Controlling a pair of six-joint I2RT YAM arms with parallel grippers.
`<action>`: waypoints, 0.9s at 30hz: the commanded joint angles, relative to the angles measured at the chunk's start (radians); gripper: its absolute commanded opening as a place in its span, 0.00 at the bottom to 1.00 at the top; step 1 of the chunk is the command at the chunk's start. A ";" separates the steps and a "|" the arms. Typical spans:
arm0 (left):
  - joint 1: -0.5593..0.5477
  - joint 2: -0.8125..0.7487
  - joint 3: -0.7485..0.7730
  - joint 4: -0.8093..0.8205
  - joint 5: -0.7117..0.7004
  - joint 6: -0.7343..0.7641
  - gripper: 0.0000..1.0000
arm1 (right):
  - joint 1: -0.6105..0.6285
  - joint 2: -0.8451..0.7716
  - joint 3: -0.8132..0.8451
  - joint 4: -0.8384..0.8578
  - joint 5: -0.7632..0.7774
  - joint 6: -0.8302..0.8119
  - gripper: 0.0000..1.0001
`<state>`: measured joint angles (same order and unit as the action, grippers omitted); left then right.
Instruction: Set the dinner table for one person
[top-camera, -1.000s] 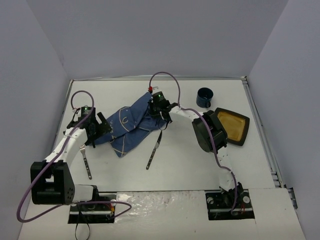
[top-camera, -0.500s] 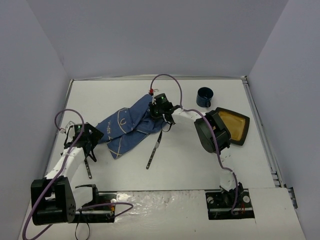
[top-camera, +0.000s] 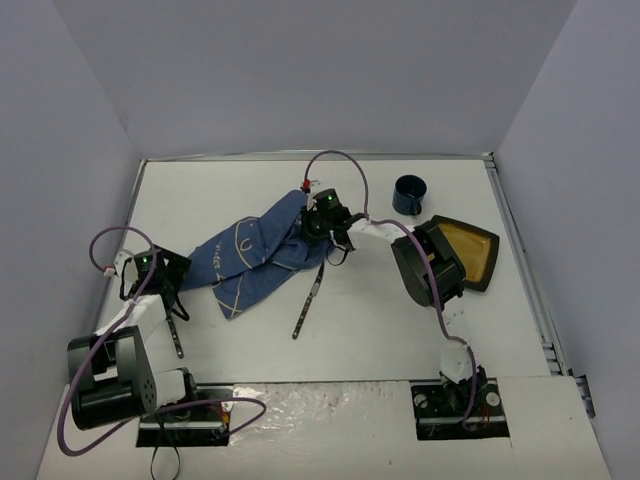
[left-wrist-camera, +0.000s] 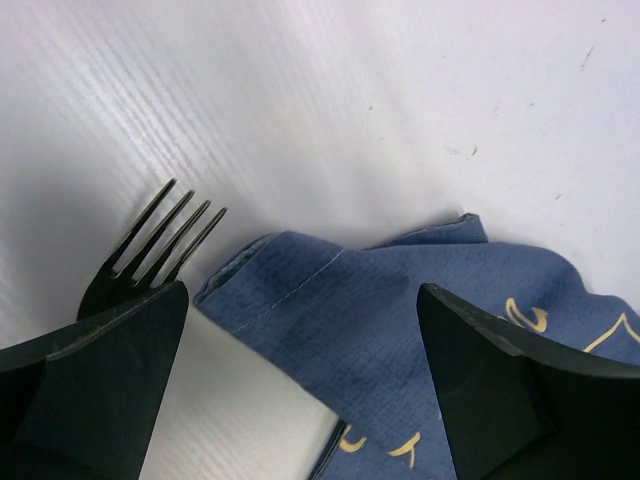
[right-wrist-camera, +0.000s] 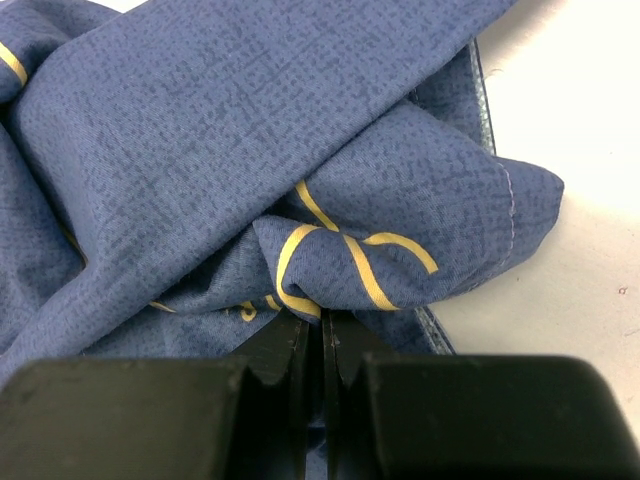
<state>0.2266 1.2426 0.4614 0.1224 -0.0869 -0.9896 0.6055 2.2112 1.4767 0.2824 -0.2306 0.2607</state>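
Observation:
The dinner table (top-camera: 400, 320) is a white tabletop. A crumpled dark blue cloth (top-camera: 250, 250) with yellow line drawings lies on it left of centre. My right gripper (top-camera: 322, 225) is shut on the cloth's right end; in the right wrist view the shut fingers (right-wrist-camera: 300, 350) pinch a fold of the cloth (right-wrist-camera: 250, 150). My left gripper (top-camera: 172, 280) is open and empty at the cloth's left tip. In the left wrist view that gripper (left-wrist-camera: 300, 400) frames the cloth's corner (left-wrist-camera: 400, 320), with the tines of a black fork (left-wrist-camera: 150, 245) by its left finger.
The fork (top-camera: 172, 322) lies near the left arm. A dark knife (top-camera: 308, 300) lies below the cloth's right end. A dark blue cup (top-camera: 408, 195) stands at the back right. A dark square plate (top-camera: 468, 250) with a yellow inside sits to the right of the right arm.
My left gripper has drawn back to the left and nearer, off the cloth's left part. The cloth's left end has shifted slightly left. My right gripper moved slightly right, still gripping the cloth.

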 joint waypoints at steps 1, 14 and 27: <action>0.012 0.056 -0.003 0.130 0.020 -0.040 0.96 | -0.015 -0.087 -0.023 0.007 -0.023 -0.006 0.00; 0.014 0.082 -0.036 0.220 0.058 -0.096 0.42 | -0.020 -0.105 -0.038 0.014 -0.024 0.000 0.00; 0.014 -0.138 0.253 -0.181 0.087 -0.076 0.00 | -0.020 -0.181 -0.066 -0.059 0.062 -0.084 0.00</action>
<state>0.2367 1.1751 0.5204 0.0811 -0.0143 -1.0820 0.5941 2.1525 1.4170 0.2563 -0.2285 0.2388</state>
